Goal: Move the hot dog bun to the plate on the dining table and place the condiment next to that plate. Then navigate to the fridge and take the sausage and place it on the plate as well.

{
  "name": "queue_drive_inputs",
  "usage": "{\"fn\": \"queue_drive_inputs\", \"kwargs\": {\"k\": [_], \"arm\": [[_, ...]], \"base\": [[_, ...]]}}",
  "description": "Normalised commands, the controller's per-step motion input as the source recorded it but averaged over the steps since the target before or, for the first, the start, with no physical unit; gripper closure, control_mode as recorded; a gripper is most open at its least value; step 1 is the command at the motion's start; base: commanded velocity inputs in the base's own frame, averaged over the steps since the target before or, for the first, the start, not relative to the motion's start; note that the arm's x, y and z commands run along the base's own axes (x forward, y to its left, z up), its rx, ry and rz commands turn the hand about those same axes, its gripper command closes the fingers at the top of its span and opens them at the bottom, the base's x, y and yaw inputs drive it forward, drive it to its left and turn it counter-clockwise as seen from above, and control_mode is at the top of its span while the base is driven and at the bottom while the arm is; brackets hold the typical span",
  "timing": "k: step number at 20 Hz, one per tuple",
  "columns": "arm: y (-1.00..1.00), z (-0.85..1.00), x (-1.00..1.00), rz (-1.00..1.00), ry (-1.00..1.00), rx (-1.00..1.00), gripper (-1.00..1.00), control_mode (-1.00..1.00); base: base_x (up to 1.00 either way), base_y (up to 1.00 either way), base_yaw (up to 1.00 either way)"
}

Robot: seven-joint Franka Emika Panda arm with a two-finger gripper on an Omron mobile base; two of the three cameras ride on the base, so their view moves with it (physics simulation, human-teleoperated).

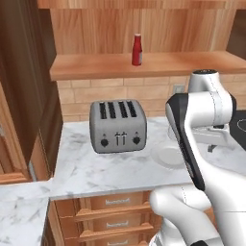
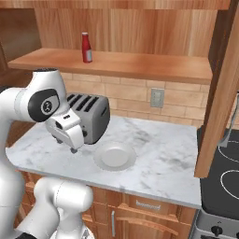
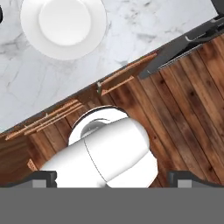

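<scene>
The condiment, a red bottle with a white cap, stands upright on a wooden shelf above the marble counter. A round off-white plate lies bare on that counter, right of the toaster. My gripper hangs at the counter's front edge, pointing down. In the hand view its fingertips stand far apart with nothing between them, so it is open. The hot dog bun, the dining table, the fridge and the sausage are out of view.
A grey four-slot toaster sits at the back of the counter. A black stove top adjoins the counter on the right, under a tall wooden cabinet side. Wooden drawers run below the counter.
</scene>
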Motion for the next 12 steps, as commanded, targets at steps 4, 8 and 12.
{"fn": "queue_drive_inputs", "kwargs": {"k": [4,8,12], "arm": [[0.00,0.00,0.00,0.00,0.00,0.00,-1.00,1.00],[0.03,0.00,0.04,-0.03,0.00,0.00,-1.00,-1.00],[0.02,0.25,0.01,-0.04,-0.05,0.00,-1.00,-1.00]], "base": [[0.35,0.28,-0.17],[0.23,0.17,-0.13],[0.00,0.00,0.00]]}}
